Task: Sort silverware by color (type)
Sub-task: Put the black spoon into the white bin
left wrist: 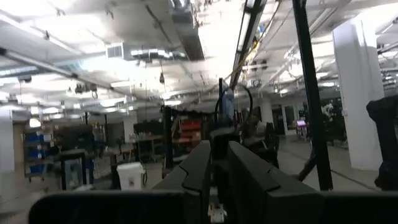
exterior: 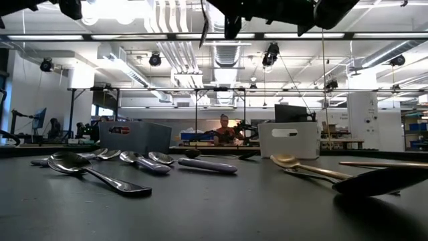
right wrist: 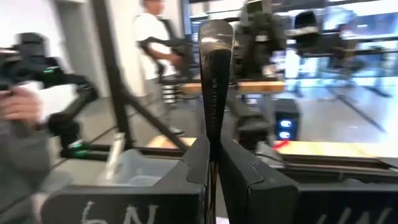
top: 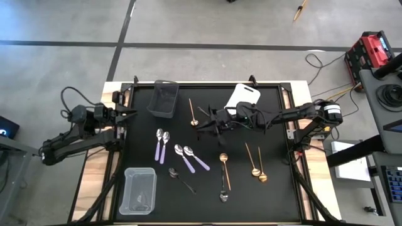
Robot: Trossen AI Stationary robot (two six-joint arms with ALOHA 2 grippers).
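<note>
The right gripper (right wrist: 211, 163) is clamped on a dark spoon (right wrist: 213, 81), held above mid-table between the dark bin (top: 163, 98) and white bin (top: 244, 97). Beneath lie lilac-handled spoons (top: 161, 144), gold spoons (top: 257, 168) and another dark spoon (top: 181, 179). The left gripper (top: 129, 113) waits at the table's left edge, fingers nearly together, empty.

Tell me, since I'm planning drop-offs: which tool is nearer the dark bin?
Left. The right tool hovers mid-table farther from the dark bin; the left tool waits at the table's left edge.
</note>
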